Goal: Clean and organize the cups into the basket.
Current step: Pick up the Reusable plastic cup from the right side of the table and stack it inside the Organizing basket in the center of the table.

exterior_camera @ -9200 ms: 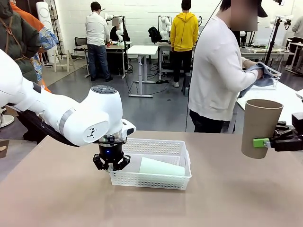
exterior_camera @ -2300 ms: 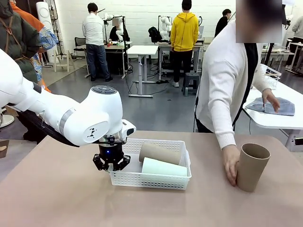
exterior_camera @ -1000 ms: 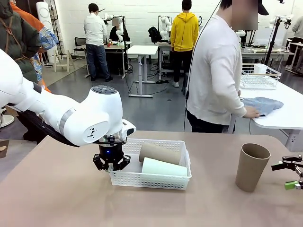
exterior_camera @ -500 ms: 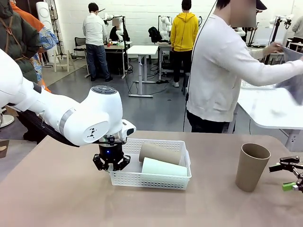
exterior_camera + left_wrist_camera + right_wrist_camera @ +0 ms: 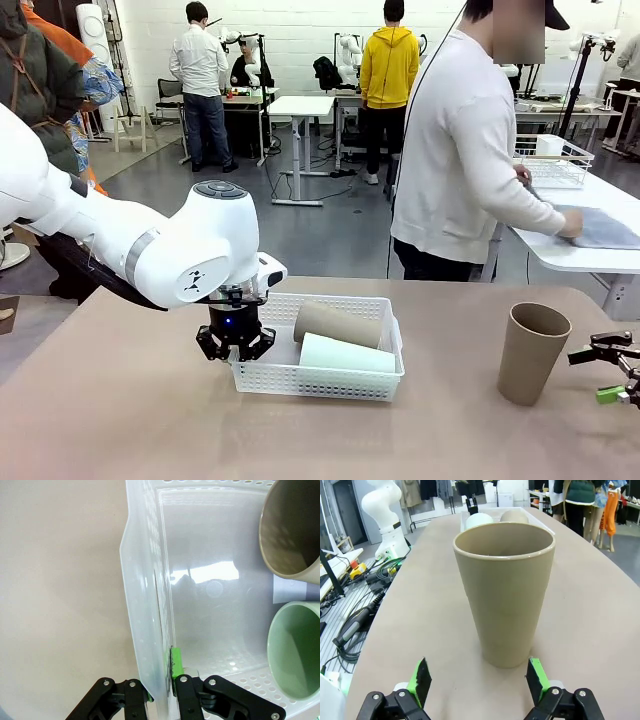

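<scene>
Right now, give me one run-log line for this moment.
left gripper: shut on basket wall | right gripper: open, short of upright brown cup | in basket: lying brown cup, mint green cup

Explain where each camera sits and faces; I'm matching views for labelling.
Front: fixed between the arms, looking across the table at the person; shows the left arm, left gripper and right gripper.
Left wrist: looks down along the left gripper, shut on the basket wall; mint cup and lying brown cup inside.
Right wrist: looks level across the table at the upright brown cup between open jaws.
Shared: front and right wrist both show that cup and the basket.
</scene>
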`<state>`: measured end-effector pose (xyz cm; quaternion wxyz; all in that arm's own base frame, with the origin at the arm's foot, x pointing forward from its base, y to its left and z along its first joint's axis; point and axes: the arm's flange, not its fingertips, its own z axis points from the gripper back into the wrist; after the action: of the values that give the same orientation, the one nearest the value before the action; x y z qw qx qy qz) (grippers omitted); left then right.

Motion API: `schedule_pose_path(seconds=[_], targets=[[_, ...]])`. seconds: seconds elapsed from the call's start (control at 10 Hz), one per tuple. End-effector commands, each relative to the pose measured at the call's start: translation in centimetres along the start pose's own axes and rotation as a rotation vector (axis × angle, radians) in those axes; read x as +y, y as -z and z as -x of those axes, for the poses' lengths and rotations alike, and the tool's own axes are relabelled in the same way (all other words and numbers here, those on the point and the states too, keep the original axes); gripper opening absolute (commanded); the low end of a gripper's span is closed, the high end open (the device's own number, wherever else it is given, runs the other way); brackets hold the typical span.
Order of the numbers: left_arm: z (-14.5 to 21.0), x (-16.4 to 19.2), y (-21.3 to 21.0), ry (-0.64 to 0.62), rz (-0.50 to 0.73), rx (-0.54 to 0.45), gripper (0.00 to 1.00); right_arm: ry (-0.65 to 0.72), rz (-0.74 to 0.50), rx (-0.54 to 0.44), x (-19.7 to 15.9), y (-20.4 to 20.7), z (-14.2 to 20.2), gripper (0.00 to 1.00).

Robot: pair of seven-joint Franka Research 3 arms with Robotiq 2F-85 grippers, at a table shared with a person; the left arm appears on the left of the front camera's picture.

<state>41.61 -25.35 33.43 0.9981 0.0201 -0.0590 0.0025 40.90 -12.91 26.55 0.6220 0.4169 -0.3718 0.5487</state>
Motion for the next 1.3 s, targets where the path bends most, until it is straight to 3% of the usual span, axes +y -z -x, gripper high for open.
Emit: schedule_pose_path(seconds=[0.0,1.2], targets=[[-0.1,-0.2,-0.2,0.0,0.001,-0.005,0.0,0.002,0.006,-0.037,-1.9,1.4,0.6,1.0],[-0.1,-0.2,-0.2,0.0,0.001,-0.005,0.0,-0.065,-0.125,-0.083,-5.3,8.8,-0.1,1.0]])
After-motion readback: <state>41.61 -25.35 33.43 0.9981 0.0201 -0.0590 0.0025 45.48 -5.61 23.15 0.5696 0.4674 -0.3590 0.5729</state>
